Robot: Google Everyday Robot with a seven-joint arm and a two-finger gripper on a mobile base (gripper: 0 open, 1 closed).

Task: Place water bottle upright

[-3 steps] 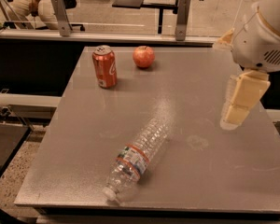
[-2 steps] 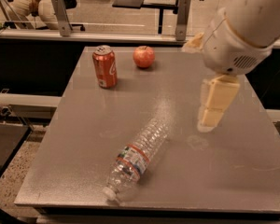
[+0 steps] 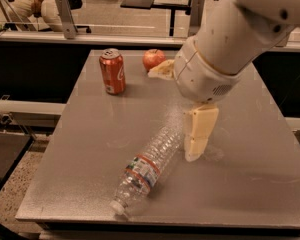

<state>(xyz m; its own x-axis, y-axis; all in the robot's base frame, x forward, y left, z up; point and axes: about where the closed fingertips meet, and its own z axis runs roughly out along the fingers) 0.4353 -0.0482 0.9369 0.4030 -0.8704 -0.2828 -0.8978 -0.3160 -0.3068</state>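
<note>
The water bottle (image 3: 147, 170) lies on its side on the grey table (image 3: 85, 144), front of centre. It is clear ribbed plastic with a red-edged label band, and its white cap (image 3: 117, 207) points toward the table's front-left edge. Its base points back and to the right. My gripper (image 3: 195, 143) hangs down from the big white arm (image 3: 225, 49), its cream tip well above the table right beside the bottle's base end, on its right. It holds nothing.
An orange-red soda can (image 3: 112, 72) stands upright at the back left of the table. A red apple (image 3: 153, 59) sits behind it to the right. Railings, desks and a seated person (image 3: 32, 6) lie beyond the table's far edge.
My arm and gripper have swung left and down from the table's right side to the bottle's base end. The bottle, can and apple have not moved.
</note>
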